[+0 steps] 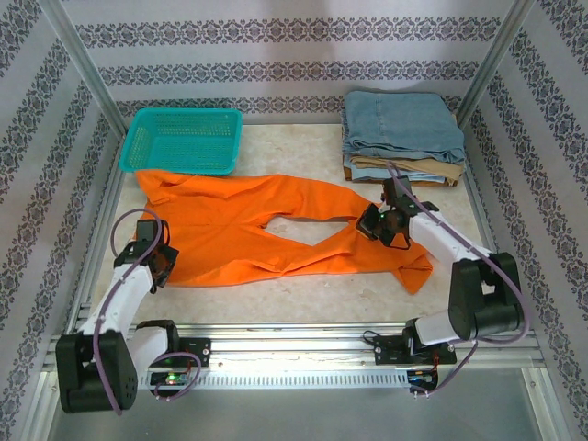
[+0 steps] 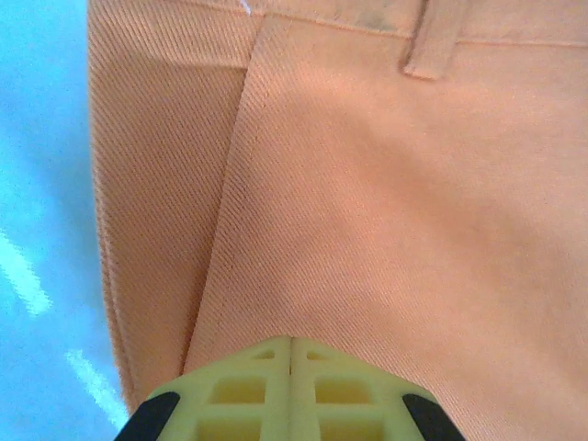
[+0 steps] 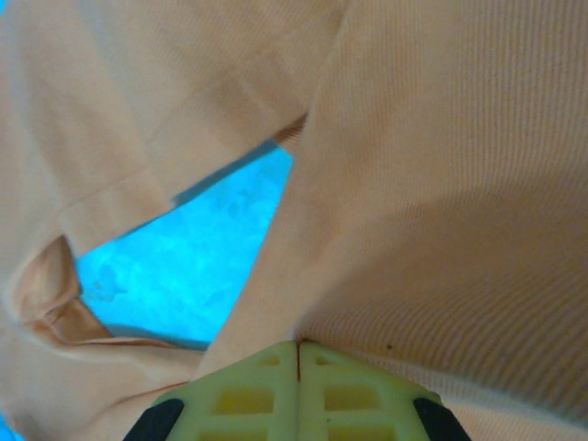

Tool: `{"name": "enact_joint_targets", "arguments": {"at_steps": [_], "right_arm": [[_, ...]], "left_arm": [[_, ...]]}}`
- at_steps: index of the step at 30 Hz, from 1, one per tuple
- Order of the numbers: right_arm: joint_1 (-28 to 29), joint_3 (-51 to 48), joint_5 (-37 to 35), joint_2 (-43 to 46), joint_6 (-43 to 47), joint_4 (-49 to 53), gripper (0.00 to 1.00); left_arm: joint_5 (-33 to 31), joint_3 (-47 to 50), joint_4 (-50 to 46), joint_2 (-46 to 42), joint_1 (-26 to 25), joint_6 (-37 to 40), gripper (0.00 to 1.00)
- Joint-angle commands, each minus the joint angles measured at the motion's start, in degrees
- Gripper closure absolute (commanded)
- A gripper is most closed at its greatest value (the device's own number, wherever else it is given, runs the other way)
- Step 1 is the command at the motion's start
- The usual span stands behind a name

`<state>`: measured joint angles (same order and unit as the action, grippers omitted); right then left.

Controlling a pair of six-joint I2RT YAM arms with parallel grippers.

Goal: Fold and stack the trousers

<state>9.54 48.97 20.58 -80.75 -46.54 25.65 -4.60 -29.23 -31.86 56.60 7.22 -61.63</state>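
Waist side: your left end effector (image 2: 291, 344) has its fingers together on the waist of the bright orange cloth trousers (image 1: 234, 230). A pinch can't be confirmed, so check before lifting.
Cloth: it lies spread on the pale desk (image 1: 303, 147), waist left and legs right, just in front of the teal mesh basket (image 1: 184, 112).
Leg side: your right end effector (image 3: 299, 347) is clamped on a fold of leg cloth. Lift low and carry it evenly.
Pile: the folded blue denim stack (image 1: 404, 129) sits far right, so steer clear.

basket (image 1: 188, 111) rear-left | folded stack (image 1: 402, 129) rear-right | trousers (image 1: 276, 230) spread in front of both, across table (image 1: 294, 147)
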Motion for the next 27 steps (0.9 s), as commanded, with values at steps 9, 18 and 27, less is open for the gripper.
{"name": "enact_joint_targets", "arguments": {"at_steps": [9, 18, 27], "right_arm": [[-0.01, 10.72, -1.29, 6.13, 4.33, 4.11, 1.00], [1.29, 42.91, 0.34, -11.30, 12.57, 7.94, 1.00], [6.02, 13.52, -13.08, 17.05, 11.11, 10.17, 1.00]], "left_arm": [[4.28, -4.68, -2.91, -5.08, 0.33, 4.19, 1.00], [5.25, -0.93, 6.27, -1.05, 0.33, 4.41, 1.00], [5.66, 0.62, 5.96, -7.63, 0.36, 3.62, 1.00]]}}
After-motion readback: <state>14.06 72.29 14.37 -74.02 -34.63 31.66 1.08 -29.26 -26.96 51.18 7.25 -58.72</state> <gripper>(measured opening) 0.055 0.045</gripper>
